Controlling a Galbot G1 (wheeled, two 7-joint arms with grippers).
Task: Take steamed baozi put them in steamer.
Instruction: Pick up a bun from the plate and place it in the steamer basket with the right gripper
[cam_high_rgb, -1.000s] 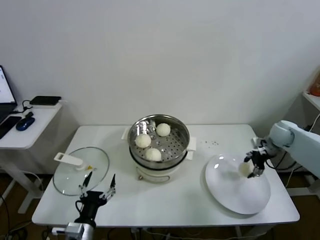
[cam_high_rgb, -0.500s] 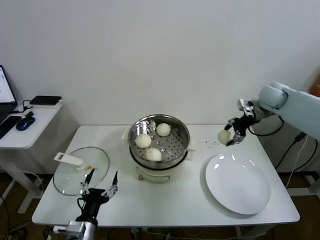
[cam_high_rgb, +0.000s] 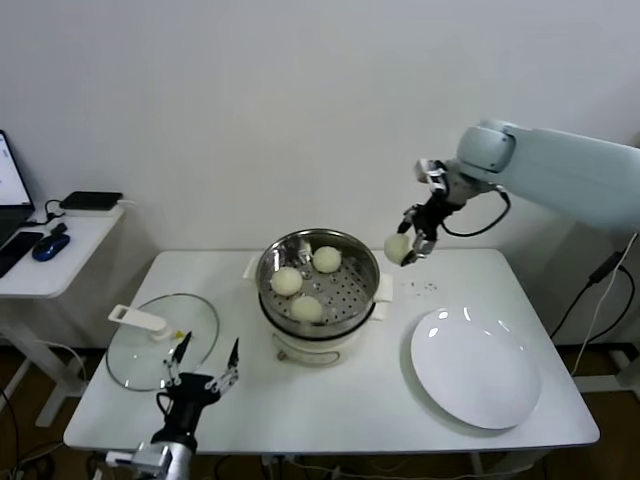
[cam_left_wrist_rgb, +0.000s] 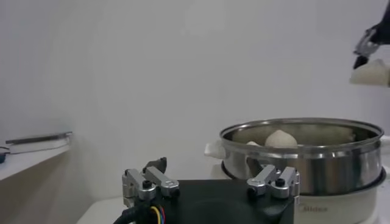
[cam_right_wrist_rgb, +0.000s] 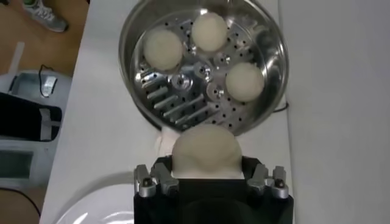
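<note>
With three cream-white buns (cam_high_rgb: 307, 308) inside the round shiny steel steamer (cam_high_rgb: 368, 262), we log the fourth bun (cam_high_rgb: 397, 247) clamped in our right gripper (cam_high_rgb: 408, 248); left gripper (cam_high_rgb: 203, 372) idle, fingers spread.

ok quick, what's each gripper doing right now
Right gripper: closed on a baozi, held in the air beside the steamer.
Left gripper: open, empty, parked by the glass lid.

support: white table (cam_high_rgb: 340, 400) | on it: steamer (cam_high_rgb: 318, 290) centre, glass lid (cam_high_rgb: 162, 343) left, white plate (cam_high_rgb: 475, 368) right
</note>
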